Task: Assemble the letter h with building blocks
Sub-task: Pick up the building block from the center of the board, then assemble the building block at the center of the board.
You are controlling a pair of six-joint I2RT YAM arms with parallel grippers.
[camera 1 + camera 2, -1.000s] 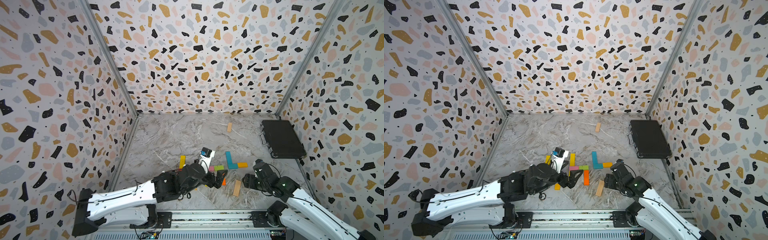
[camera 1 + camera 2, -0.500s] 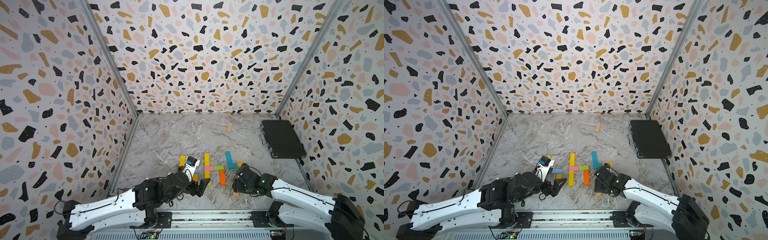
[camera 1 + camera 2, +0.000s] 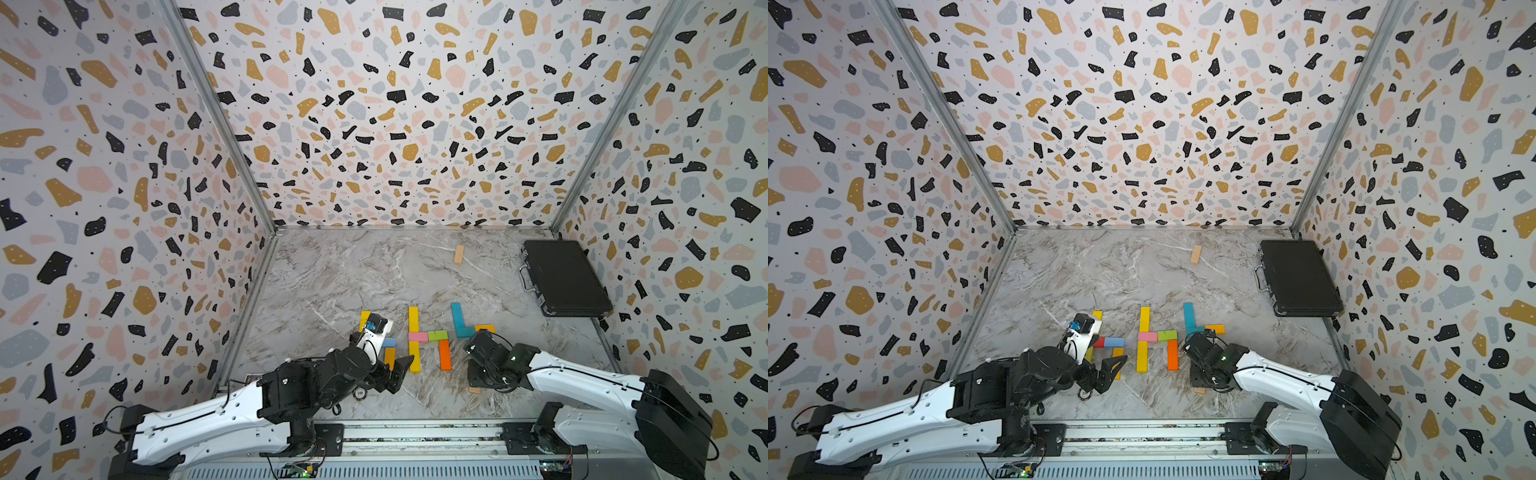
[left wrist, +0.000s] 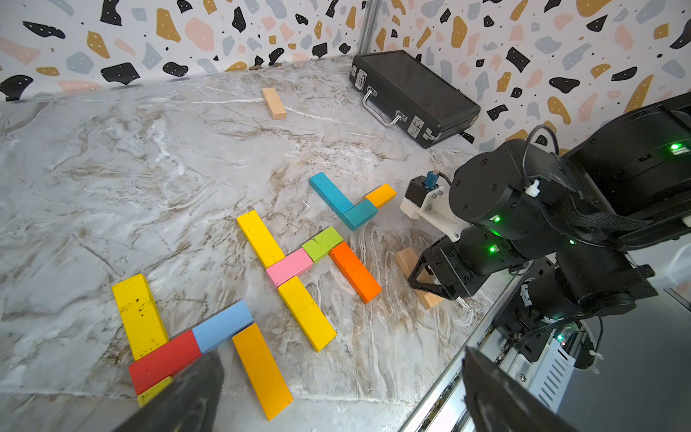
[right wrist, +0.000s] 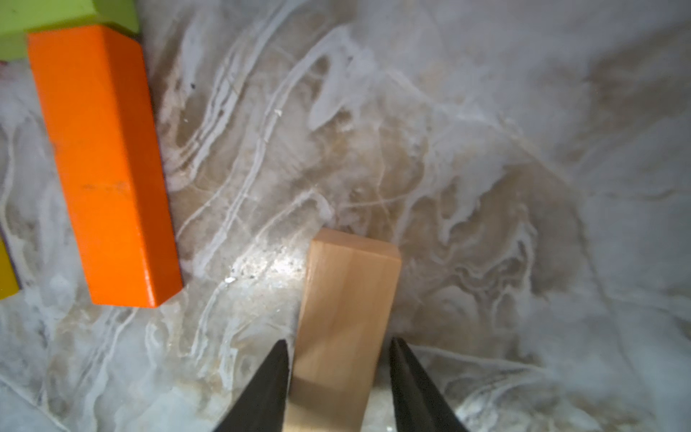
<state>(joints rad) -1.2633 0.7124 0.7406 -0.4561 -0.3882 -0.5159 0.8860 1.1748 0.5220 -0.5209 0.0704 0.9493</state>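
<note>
1. Three block letters lie low in the centre of both top views. The rightmost has only a long teal wooden block [image 3: 456, 313], a short teal block [image 3: 465, 332] and a short amber block [image 3: 484, 328], so its lower strokes are missing.
2. My right gripper [image 5: 338, 348] is closing on both long sides of a flat plain-wood block [image 5: 351, 284]. The block lies on the marble table [image 3: 353, 282] low and right of centre, beside the long orange block [image 5: 104, 161]. I judge it is meant for one of those strokes.
3. My left gripper [image 3: 397, 374] hangs spread wide and empty at the lower left of centre, clear of the letters.
</note>
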